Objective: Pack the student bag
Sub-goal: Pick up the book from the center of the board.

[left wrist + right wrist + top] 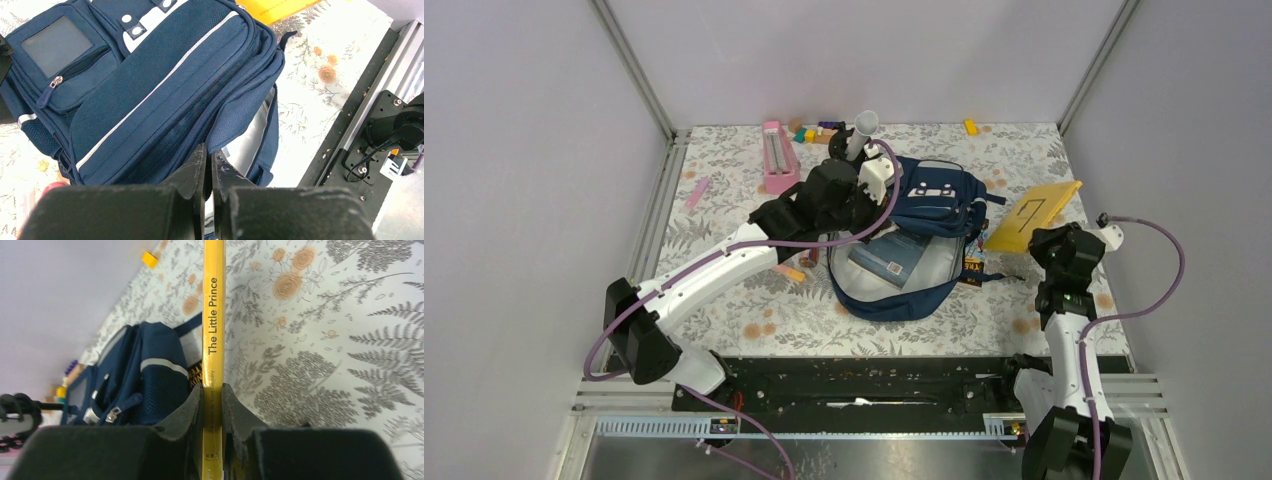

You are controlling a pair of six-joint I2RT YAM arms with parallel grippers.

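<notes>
Floral table (pixel 754 320): your left gripper (pixel 209 160) pinched the flap of the bag (pixel 939 195); your right gripper (pixel 212 395) clamped the yellow book (pixel 213 315) at three o'clock. It wanted sliding in edge-first, flap high.

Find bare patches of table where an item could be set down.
Bare cloth lies between the student bag and the black rail, and behind the yellow book toward the yellow block. Crowded: around the pink tray and coloured blocks at the back.

Left arm (pixel 712 266) and right arm (pixel 1066 340): white links, black joint housings, purple cable (pixel 1181 265) looped outside each. Pincer fingers (pixel 190 175) matte black, scuffed.
</notes>
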